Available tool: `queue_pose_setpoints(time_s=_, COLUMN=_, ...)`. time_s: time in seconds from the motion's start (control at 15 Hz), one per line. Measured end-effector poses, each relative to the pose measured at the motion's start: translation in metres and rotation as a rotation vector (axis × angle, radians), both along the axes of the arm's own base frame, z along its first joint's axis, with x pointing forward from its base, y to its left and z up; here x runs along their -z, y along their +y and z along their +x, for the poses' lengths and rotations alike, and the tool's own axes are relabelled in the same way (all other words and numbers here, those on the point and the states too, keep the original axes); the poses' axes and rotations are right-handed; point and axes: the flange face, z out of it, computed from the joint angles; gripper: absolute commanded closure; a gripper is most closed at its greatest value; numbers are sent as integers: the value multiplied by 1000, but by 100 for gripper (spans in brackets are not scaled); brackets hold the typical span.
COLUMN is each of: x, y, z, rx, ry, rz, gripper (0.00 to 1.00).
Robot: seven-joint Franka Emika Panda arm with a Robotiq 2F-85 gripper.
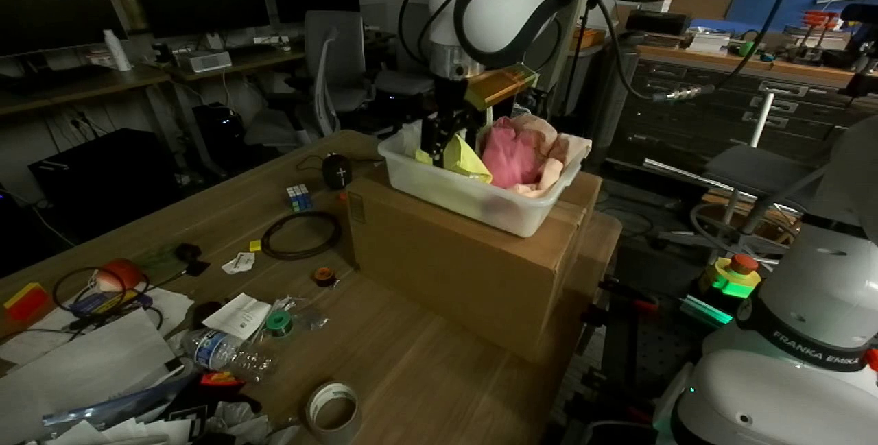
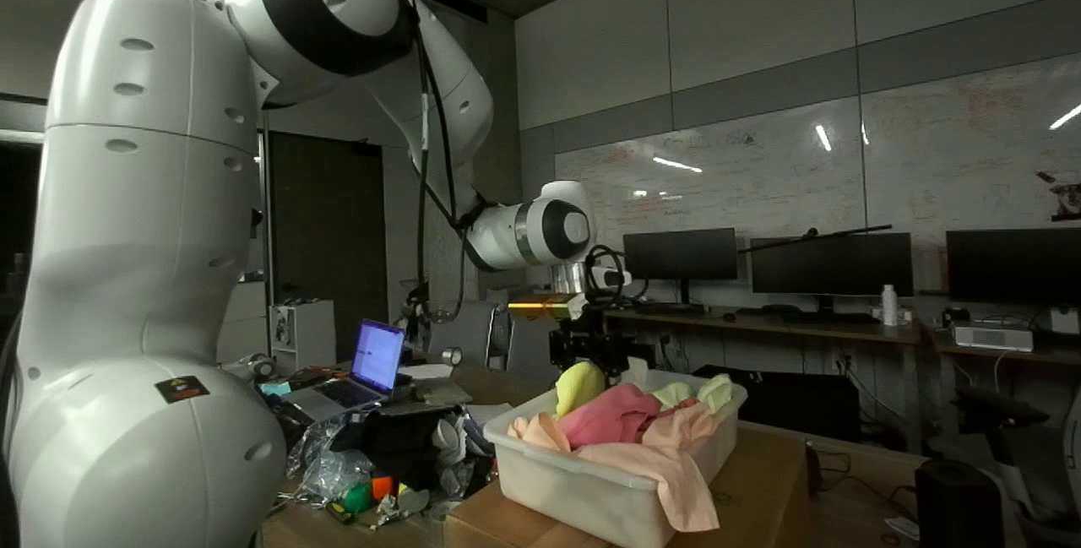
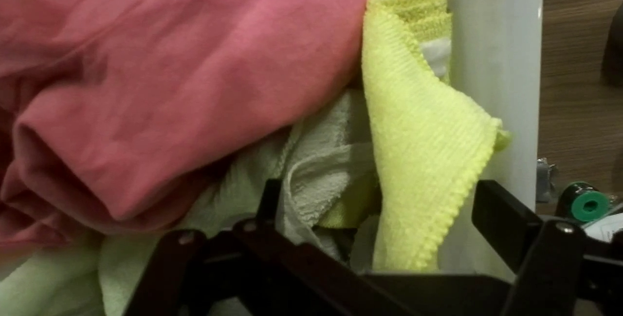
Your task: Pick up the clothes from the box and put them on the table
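Your gripper (image 3: pixel 378 198) hides part of the yellow cloth (image 3: pixel 418 150) (the wrist view's edge crops the pink cloth (image 3: pixel 170 97)).

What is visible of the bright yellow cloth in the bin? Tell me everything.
The bright yellow cloth looks soft and knitted, with ribbed texture, stitched edging and a white, label-like patch. It is folded over itself inside the translucent white bin, beside the pink cloth and close to one wall. In the wrist view the gripper stands open astride it; contact is unclear, and the cloth's lower end is hidden.
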Motion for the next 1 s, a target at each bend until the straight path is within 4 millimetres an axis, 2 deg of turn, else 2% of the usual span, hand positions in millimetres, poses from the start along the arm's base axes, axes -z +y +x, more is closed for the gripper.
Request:
queue_pose_setpoints(time_s=0.33, x=12, y=-2, z=2, rx=10, ry=18, rz=1, gripper=2)
queue_pose_setpoints(time_s=0.4, x=13, y=-3, z=2, rx=13, ry=21, rz=1, gripper=26)
queue_pose_setpoints(time_s=0.53, x=15, y=-4, z=3, rx=18, ry=23, rz=1, gripper=31)
queue_pose_setpoints(time_s=1.0, x=14, y=-6, z=4, rx=31, ry=9, rz=1, gripper=86)
